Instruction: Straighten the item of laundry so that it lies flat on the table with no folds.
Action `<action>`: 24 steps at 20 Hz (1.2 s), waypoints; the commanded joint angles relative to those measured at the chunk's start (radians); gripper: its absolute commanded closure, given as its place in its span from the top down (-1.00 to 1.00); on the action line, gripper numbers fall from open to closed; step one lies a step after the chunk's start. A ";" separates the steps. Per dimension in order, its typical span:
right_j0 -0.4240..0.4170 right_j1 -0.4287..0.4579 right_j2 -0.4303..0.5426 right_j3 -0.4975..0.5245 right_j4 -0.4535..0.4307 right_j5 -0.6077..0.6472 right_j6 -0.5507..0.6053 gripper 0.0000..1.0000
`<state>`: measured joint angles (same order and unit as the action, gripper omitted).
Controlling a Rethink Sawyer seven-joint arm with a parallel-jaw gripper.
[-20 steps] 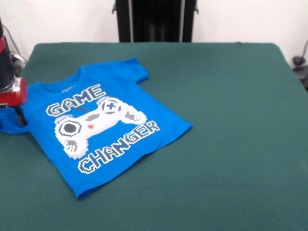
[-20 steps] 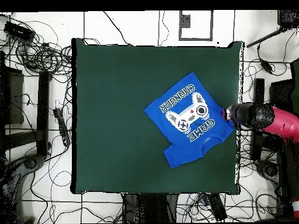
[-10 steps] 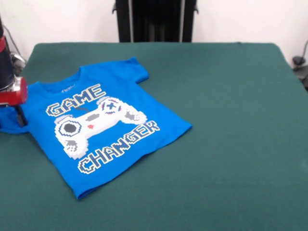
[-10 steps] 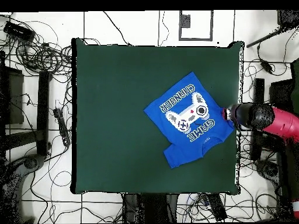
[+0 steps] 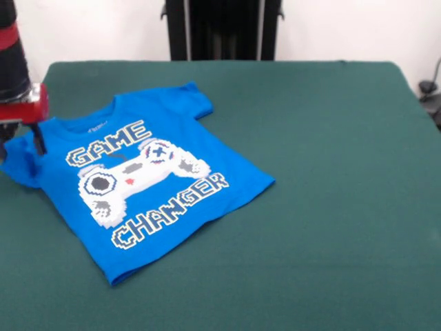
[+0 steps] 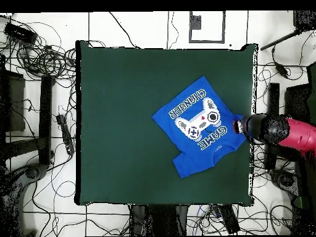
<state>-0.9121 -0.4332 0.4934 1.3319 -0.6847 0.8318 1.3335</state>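
The blue T-shirt (image 5: 138, 179) lies print-up and mostly flat toward one side of the green counter (image 5: 331, 172), one sleeve (image 5: 21, 158) raised off the cloth. The jaws are closed on that sleeve, holding it up beneath the red gripper (image 5: 36, 141).

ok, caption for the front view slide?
Gripper lifting one sleeve of the blue T-shirt off the green table.
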 commanded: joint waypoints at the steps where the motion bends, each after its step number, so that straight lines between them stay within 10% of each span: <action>1: 0.092 -0.118 -0.021 0.280 0.048 -0.077 0.155 1.00; 24: 0.186 -0.136 -0.124 0.392 0.124 -0.222 0.232 1.00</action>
<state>-0.7903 -0.6167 0.3853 1.5938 -0.5951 0.7004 1.3358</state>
